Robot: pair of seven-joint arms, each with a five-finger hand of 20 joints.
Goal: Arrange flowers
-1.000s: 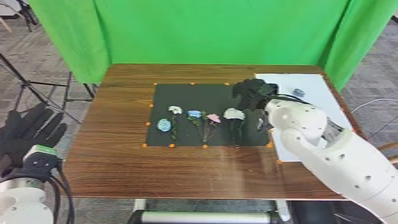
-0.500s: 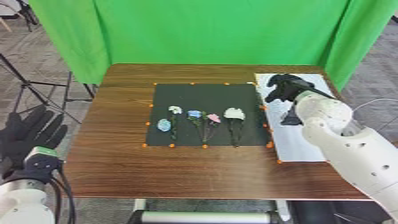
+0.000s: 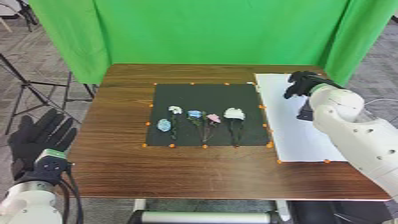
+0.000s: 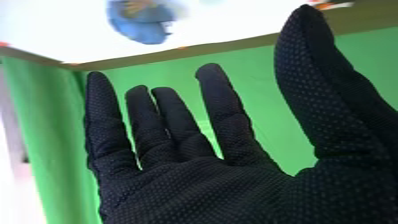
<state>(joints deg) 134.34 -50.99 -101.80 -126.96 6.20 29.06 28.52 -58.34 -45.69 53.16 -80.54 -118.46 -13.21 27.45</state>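
In the head view my right hand (image 3: 305, 83) is above the far part of the white sheet (image 3: 298, 142). The right wrist view shows this hand (image 4: 200, 185) open, fingers and thumb straight and nothing held, with a blue flower (image 4: 140, 24) on white beyond the fingertips. On the dark mat (image 3: 200, 94) lie a light-blue flower (image 3: 164, 125), a small white flower (image 3: 175, 109), a blue flower (image 3: 195, 114), a pink flower (image 3: 213, 118) and a larger white flower (image 3: 234, 114), heads towards the far side. My left hand (image 3: 37, 137) is open beyond the table's left side.
The brown table (image 3: 178, 172) surrounds the mat. Small orange markers (image 3: 205, 146) line the mat and sheet edges. A green curtain (image 3: 218, 32) hangs behind the table, and a dark stand (image 3: 40, 82) is on the floor at the left.
My right hand has moved right, from the mat's right edge to over the white sheet, and now covers the spot where a bluish flower showed. My left hand has shifted slightly.
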